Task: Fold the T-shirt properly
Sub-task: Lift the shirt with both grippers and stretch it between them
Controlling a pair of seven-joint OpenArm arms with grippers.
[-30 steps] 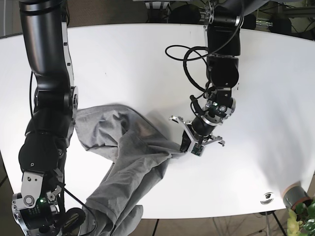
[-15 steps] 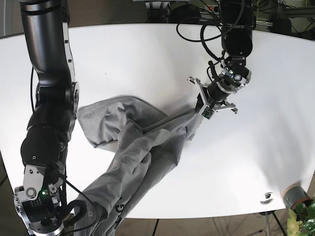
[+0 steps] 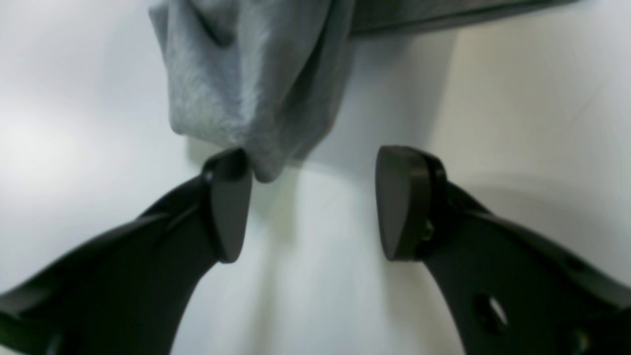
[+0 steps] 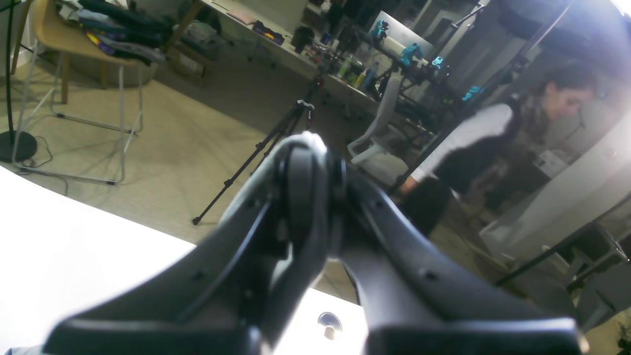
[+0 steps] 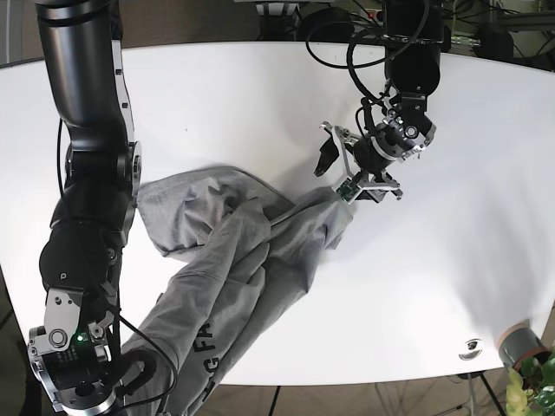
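Observation:
The grey T-shirt lies crumpled on the white table, running from the middle down over the front edge at the lower left. My left gripper stands open just beyond the shirt's far right corner. In the left wrist view, that bunched corner touches one fingertip of the left gripper, and nothing sits between the jaws. My right gripper is high above the table, shut on the shirt's lower end. In the right wrist view the right gripper has its fingers pressed together with a pale sliver at the tips.
A small round fitting sits near the table's front right edge, beside a grey pot with a plant. Beyond the table, the right wrist view shows a tripod, a stool and a person.
My left gripper dragged the shirt's corner up and to the right, then opened and let it go. The corner now rests on the table. The right arm barely moved.

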